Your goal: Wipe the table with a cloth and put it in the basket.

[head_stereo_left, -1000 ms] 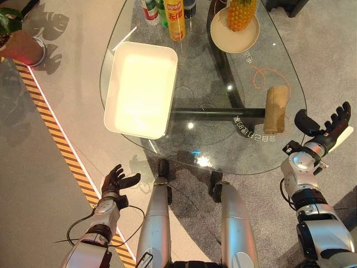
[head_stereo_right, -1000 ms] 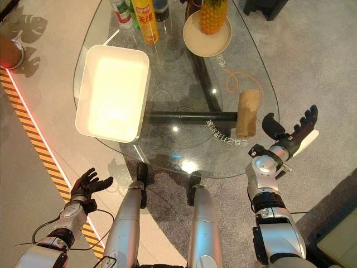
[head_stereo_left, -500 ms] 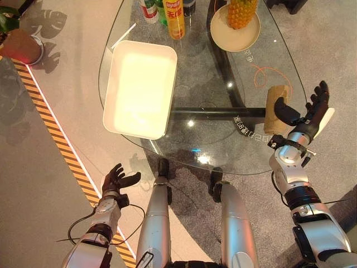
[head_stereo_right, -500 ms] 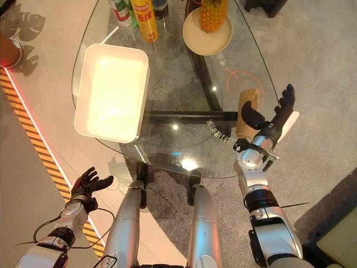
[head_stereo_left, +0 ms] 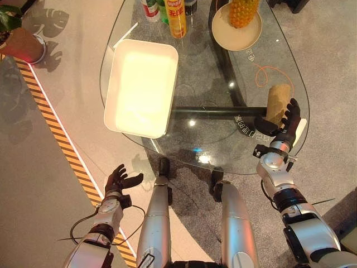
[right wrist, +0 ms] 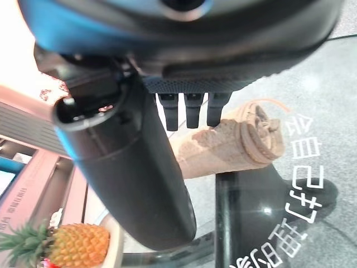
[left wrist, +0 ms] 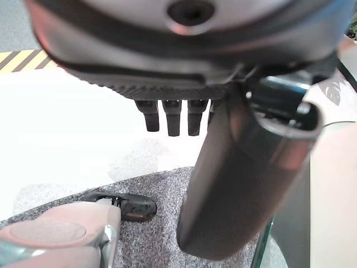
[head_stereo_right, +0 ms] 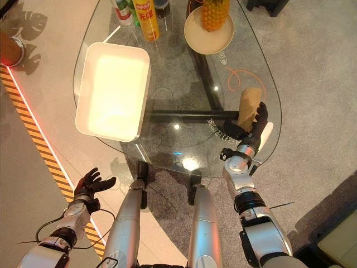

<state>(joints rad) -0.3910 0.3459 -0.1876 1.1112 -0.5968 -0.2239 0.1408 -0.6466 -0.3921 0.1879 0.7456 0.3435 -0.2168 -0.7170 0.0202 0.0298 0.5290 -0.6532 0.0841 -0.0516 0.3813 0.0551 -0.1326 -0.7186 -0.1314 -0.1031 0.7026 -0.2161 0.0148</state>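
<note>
Fingers of the right hand [head_stereo_left: 284, 124] are spread wide over the near end of the rolled cloth [head_stereo_left: 278, 100], the thumb out on one side and the fingers on the other; from its wrist view the fingertips [right wrist: 186, 111] hang above the roll, and whether they touch it cannot be told. Nothing is gripped. The cloth, a tan roll, lies on the glass table [head_stereo_left: 212, 84] near its right edge, its long axis running from the near edge toward the far edge, just beside an orange loop of cord [head_stereo_left: 266, 72]. The white basket [head_stereo_left: 140, 86] sits at the table's left edge, well apart from the cloth, with bare glass between them across the middle. At the far edge stand bottles [head_stereo_left: 167, 10] and a plate [head_stereo_left: 226, 34] carrying a pineapple [head_stereo_left: 244, 11]. The left hand [head_stereo_left: 118, 181] hangs low beside the table's near left corner, fingers relaxed and holding nothing.
</note>
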